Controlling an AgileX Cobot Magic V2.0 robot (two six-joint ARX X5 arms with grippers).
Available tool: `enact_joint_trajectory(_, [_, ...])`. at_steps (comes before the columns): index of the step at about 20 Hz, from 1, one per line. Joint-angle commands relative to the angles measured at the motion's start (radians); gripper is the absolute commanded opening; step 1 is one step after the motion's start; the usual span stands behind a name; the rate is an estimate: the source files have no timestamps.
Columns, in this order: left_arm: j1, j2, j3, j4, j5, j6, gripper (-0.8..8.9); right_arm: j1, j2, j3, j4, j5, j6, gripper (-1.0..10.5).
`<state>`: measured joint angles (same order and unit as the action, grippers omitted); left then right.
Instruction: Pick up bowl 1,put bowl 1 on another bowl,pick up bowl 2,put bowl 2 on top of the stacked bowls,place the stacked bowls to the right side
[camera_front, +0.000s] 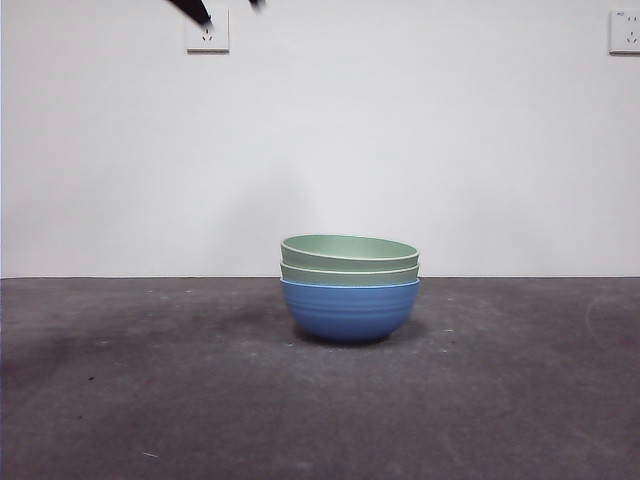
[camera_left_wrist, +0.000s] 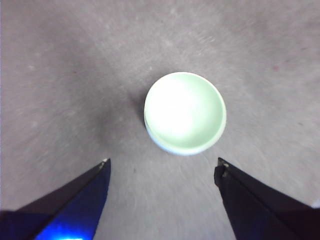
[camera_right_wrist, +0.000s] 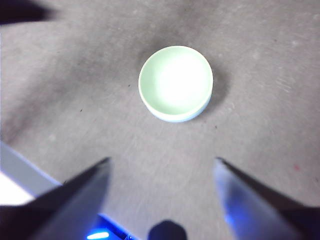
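Three bowls, the stacked bowls, sit mid-desk ahead of and below both spread, empty grippers, so you descend with either the left gripper or right gripper, neither plainly nearer.

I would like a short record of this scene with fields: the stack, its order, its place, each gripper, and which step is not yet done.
stack: the stacked bowls, three nested, standing upright on the table
order: blue bowl at the bottom, two pale green bowls inside it
place: about the middle of the front view
left gripper: open, high above the table, holding nothing
right gripper: open, high above the table, holding nothing
step not yet done: moving the stack to the right side
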<state>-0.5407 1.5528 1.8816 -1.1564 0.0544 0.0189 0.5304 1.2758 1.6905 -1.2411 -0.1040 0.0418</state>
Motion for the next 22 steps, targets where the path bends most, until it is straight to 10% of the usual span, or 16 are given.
enact_joint_trajectory(1, [-0.001, -0.078, -0.002, -0.053, -0.001, 0.012, 3.51, -0.001, 0.077, 0.002, 0.038, 0.002, 0.005, 4.6])
enact_joint_trajectory(22, [-0.003, -0.309, -0.002, -0.228, 0.005, 0.006, 3.51, -0.146, 0.756, 0.002, 0.371, -0.106, 0.055, 4.4])
